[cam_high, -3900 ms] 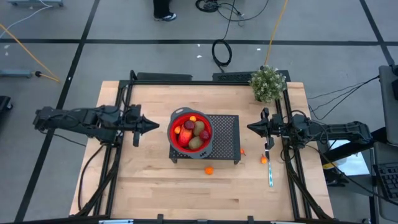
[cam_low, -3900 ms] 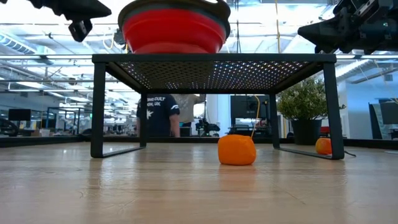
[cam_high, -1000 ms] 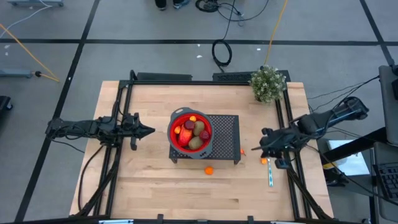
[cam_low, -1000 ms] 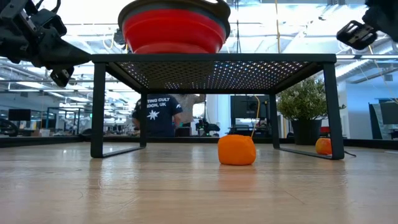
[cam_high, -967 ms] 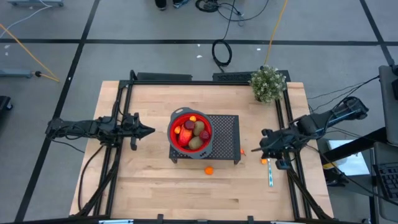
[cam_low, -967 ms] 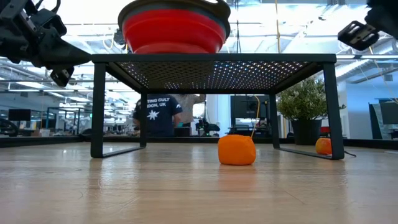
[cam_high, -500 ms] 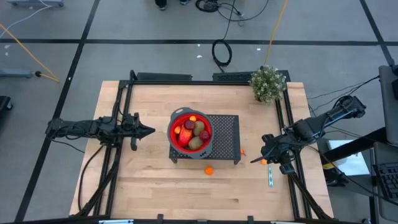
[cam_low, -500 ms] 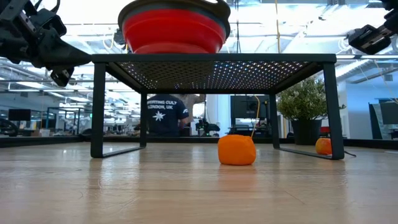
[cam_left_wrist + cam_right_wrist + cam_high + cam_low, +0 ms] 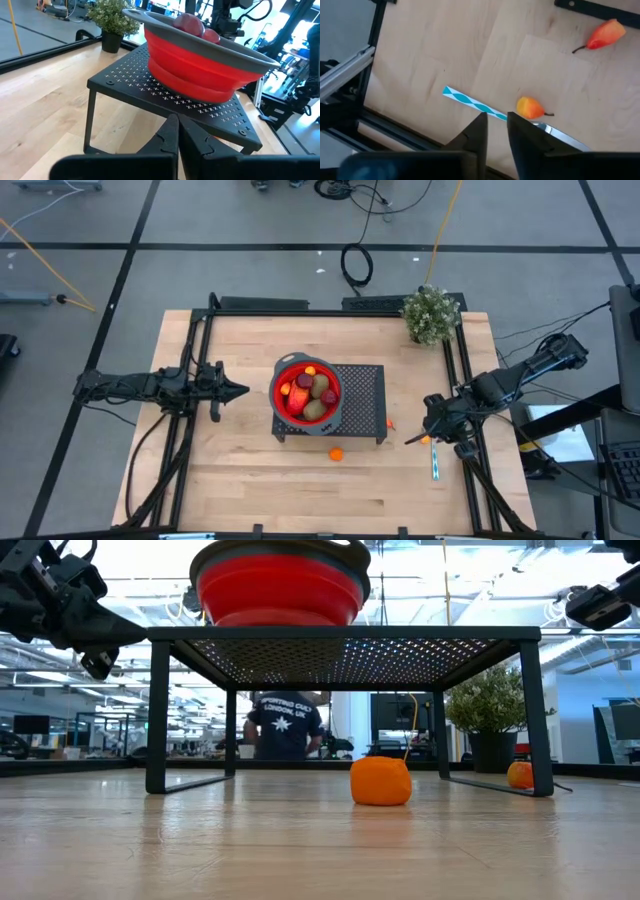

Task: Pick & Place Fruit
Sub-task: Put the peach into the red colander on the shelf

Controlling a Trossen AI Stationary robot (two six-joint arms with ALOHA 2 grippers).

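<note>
A red bowl (image 9: pixel 307 393) holding several fruit pieces stands on a black perforated rack (image 9: pixel 362 385). An orange ball (image 9: pixel 336 453) lies on the table in front of the rack. Two small orange-red pieces (image 9: pixel 530 107) (image 9: pixel 605 34) lie to the rack's right. My right gripper (image 9: pixel 411 440) hangs above the table near the closer small piece. It points steeply down, and its fingers (image 9: pixel 496 120) stand a little apart, holding nothing. My left gripper (image 9: pixel 243 390) waits shut and level, left of the bowl (image 9: pixel 200 65).
A utensil with a blue-and-white striped handle (image 9: pixel 470 100) lies by the small orange piece near the right rail. A potted plant (image 9: pixel 431 314) stands at the far right corner. Black frame rails (image 9: pixel 205 340) border the table. A person stands in the room behind (image 9: pixel 285 725).
My right gripper has swung toward the table's near edge and tipped from nearly level to steeply down, ending over the small orange piece beside the utensil. The person in the background has walked to the right.
</note>
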